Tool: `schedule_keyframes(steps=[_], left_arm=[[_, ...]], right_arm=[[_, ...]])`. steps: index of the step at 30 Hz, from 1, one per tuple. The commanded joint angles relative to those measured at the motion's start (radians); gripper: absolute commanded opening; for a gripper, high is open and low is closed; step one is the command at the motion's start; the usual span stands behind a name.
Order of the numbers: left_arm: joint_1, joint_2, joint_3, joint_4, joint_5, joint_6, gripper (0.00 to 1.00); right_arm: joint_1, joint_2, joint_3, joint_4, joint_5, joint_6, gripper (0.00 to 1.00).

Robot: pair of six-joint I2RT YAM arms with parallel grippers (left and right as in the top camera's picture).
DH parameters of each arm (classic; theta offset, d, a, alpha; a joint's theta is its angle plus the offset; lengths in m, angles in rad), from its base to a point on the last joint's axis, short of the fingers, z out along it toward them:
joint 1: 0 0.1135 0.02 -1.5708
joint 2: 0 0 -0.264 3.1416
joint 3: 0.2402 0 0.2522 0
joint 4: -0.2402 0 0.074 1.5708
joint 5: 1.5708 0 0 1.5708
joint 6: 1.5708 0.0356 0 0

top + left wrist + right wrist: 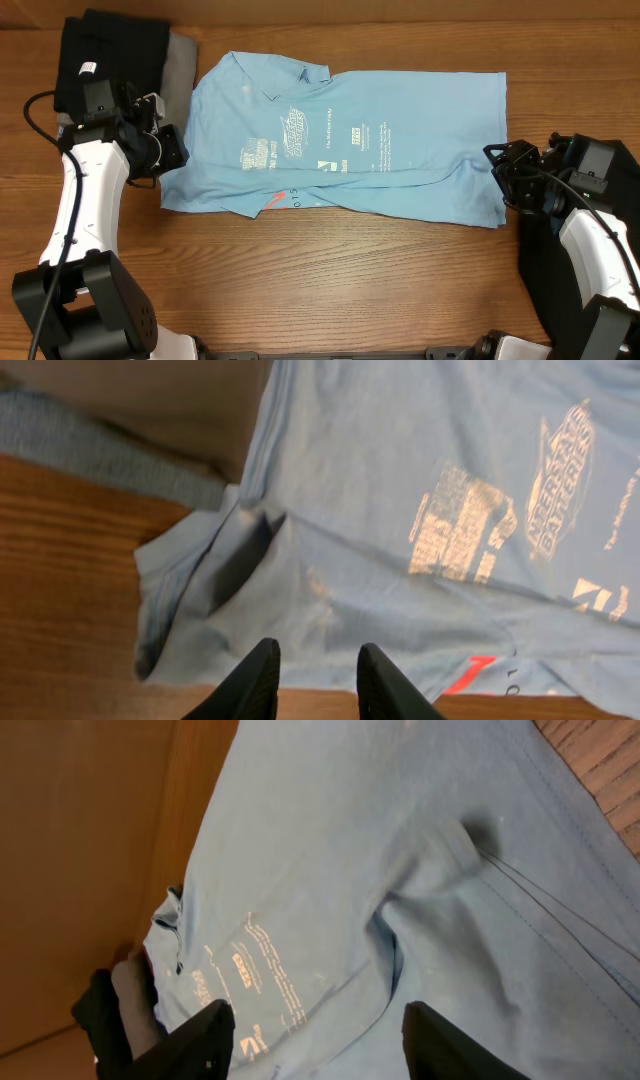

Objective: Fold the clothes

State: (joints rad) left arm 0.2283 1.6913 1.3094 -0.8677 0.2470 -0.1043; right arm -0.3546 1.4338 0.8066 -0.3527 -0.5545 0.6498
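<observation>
As each hangs over the blue T-shirt [350, 130], the left end effector [318, 652] stands slightly parted; the right end effector [315, 1015] wider, empty.

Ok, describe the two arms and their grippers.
Both arms have white links with black joints: left arm, right arm. A thin black cable loops beside the left one. The left gripper and right gripper are black with tapered fingers; no markings visible.

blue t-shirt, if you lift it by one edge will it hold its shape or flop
Probably floppy: the blue T-shirt lies in soft wrinkles and folds, so a lifted edge would likely sag. It looks thin, so probably light. Pushed across the wooden table, it may bunch rather than slide whole.
</observation>
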Motion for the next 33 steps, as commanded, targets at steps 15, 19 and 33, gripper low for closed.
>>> schedule_keyframes(steps=[15,19,33], left_arm=[[-0.133,-0.005,0.019,-0.274,-0.089,0.051,0.50],[-0.175,-0.005,-0.015,-0.267,-0.106,0.022,0.50],[-0.360,0.005,-0.253,0.011,-0.121,-0.107,0.54]], right_arm=[[-0.058,0.003,0.066,-0.240,-0.003,-0.122,0.63],[-0.058,0.003,0.066,-0.324,-0.017,-0.179,0.63],[-0.058,0.003,0.066,-0.357,-0.016,-0.187,0.63]])
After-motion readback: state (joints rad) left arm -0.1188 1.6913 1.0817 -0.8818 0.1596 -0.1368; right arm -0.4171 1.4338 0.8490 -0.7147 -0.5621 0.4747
